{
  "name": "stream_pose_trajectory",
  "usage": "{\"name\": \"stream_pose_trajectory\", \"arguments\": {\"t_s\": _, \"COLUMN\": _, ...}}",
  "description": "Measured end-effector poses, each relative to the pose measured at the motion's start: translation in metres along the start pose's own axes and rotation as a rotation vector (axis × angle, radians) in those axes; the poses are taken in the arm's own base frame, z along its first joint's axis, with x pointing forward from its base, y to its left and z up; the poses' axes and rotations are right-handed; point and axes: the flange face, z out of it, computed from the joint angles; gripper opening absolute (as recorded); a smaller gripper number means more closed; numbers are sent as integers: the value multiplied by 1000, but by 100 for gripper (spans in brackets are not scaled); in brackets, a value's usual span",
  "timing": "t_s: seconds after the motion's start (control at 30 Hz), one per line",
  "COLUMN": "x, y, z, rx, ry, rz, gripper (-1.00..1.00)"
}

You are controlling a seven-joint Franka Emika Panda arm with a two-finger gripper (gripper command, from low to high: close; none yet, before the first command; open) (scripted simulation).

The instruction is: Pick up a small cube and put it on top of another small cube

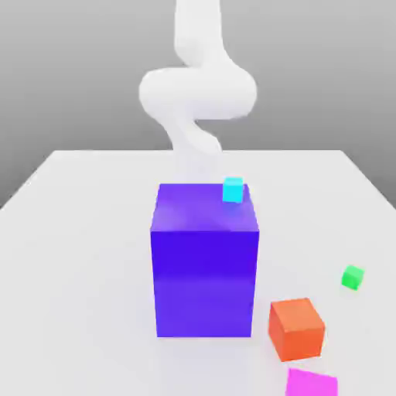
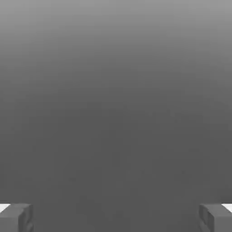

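The small magenta cube lies at the front edge of the exterior view, cut off by the frame, just in front of an orange-red cube. The other small cube, tiny and bright green, rests on the white table toward the exterior view's right. In the hand view my gripper is open: its two grey fingertips stand far apart with nothing between them, facing plain grey background. The white arm rises behind the big block, away from all the cubes.
A tall blue-violet block stands in the middle of the table, with a tiny cyan cube on its top far corner. The orange-red cube sits close to the block's front right corner.
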Motion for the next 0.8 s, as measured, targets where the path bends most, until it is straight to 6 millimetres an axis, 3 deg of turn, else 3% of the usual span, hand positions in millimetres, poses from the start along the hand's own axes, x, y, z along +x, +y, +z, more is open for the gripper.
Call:
{"name": "stream_pose_trajectory", "arguments": {"t_s": 0.17, "x": -6, "y": -11, "z": 90, "rx": -8, "ry": -166, "rz": -173, "gripper": 0}}
{"name": "stream_pose_trajectory", "arguments": {"t_s": 0.37, "x": -36, "y": -18, "z": 193, "rx": -21, "ry": -337, "rz": -380, "gripper": 0}}
{"name": "stream_pose_trajectory", "arguments": {"t_s": 0.53, "x": -77, "y": -17, "z": 274, "rx": -37, "ry": -464, "rz": -559, "gripper": 0}}
{"name": "stream_pose_trajectory", "arguments": {"t_s": 0.67, "x": -121, "y": -14, "z": 333, "rx": -50, "ry": -559, "rz": -718, "gripper": 0}}
{"name": "stream_pose_trajectory", "arguments": {"t_s": 0.8, "x": -159, "y": 2, "z": 386, "rx": -77, "ry": -639, "rz": -865, "gripper": 0}}
